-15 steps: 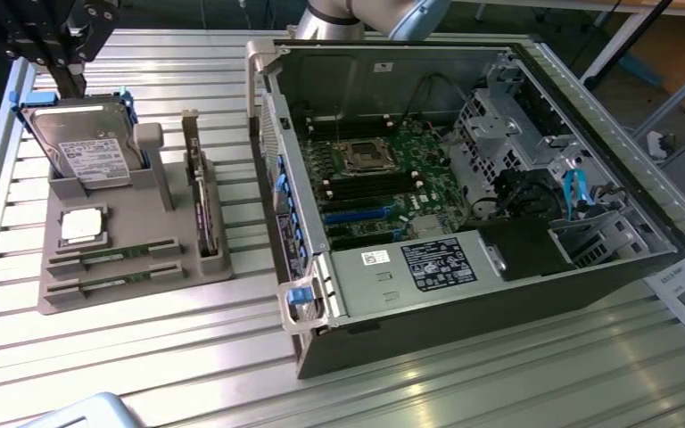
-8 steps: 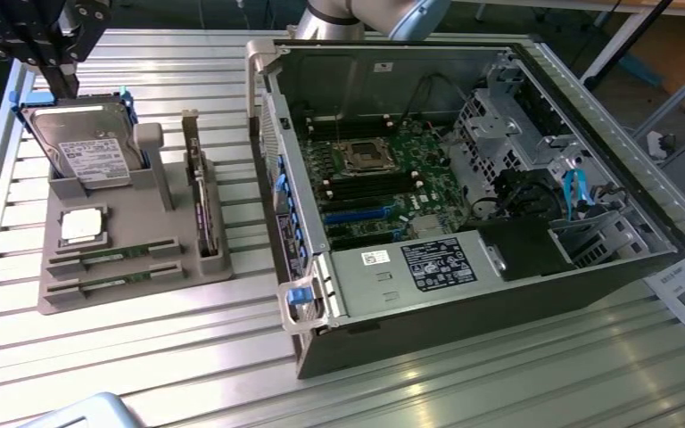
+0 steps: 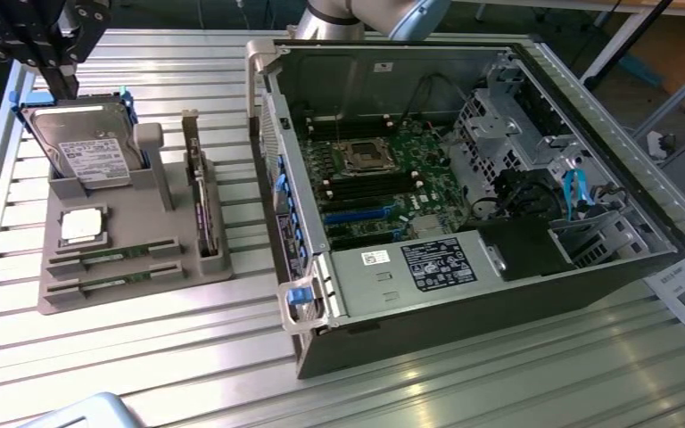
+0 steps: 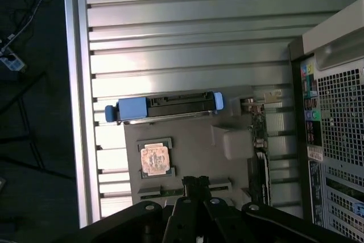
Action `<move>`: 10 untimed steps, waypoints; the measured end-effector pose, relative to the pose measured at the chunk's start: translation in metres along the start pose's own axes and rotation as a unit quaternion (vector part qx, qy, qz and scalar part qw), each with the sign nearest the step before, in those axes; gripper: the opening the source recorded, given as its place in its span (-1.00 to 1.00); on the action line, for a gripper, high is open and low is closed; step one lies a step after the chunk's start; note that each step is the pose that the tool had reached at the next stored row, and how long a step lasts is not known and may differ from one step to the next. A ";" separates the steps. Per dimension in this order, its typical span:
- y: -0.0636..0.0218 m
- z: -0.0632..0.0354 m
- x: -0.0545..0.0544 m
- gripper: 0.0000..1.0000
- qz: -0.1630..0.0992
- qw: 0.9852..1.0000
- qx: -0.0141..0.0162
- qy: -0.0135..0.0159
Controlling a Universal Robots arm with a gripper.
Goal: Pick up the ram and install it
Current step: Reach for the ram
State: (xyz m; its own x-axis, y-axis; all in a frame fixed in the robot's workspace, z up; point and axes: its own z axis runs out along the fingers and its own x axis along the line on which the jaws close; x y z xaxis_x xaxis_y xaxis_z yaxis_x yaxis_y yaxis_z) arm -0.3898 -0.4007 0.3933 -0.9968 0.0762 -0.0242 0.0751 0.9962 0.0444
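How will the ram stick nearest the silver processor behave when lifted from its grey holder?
Probably stiff: the ram is a thin green board. Likely light, being so narrow. It sits edge-up in a holder slot, so it may jam if tilted.

Slatted aluminium table (image 3: 140, 366) carries a grey plastic holder tray (image 3: 146, 227) at the exterior view's left and an open black computer case (image 3: 462, 325) just beside it. On the tray, a boxy silver hard drive (image 3: 86, 152) stands at the far end, a square silver processor chip (image 3: 82, 226) lies mid-tray, and thin green ram sticks (image 3: 114, 257) sit in slots at the near end
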 end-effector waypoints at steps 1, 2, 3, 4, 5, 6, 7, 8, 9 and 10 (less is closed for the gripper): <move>-0.0011 -0.0001 0.000 -0.80 0.000 1.000 0.000 0.000; -0.0022 -0.0001 0.000 -0.80 0.000 1.000 0.000 0.000; -0.0033 -0.0002 0.000 -0.80 0.000 1.000 0.000 0.000; -0.0051 -0.0002 0.000 -0.80 0.000 1.000 0.000 0.000; -0.0065 -0.0003 -0.001 -0.80 0.000 1.000 0.000 0.000; -0.0083 -0.0004 -0.001 -0.80 0.000 1.000 0.000 0.000; -0.0104 -0.0005 -0.001 -0.80 0.000 1.000 0.000 0.000; -0.0130 -0.0005 -0.001 -0.80 0.000 1.000 0.000 0.000; -0.0144 -0.0006 -0.001 -0.80 0.000 1.000 0.000 0.000; -0.0163 -0.0007 -0.001 -0.80 0.000 1.000 0.000 0.000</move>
State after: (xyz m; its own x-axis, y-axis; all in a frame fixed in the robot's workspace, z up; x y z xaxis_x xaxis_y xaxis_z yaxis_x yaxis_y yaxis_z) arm -0.3898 -0.4171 0.3933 -0.9968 0.0762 -0.0242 0.0751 0.9962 0.0440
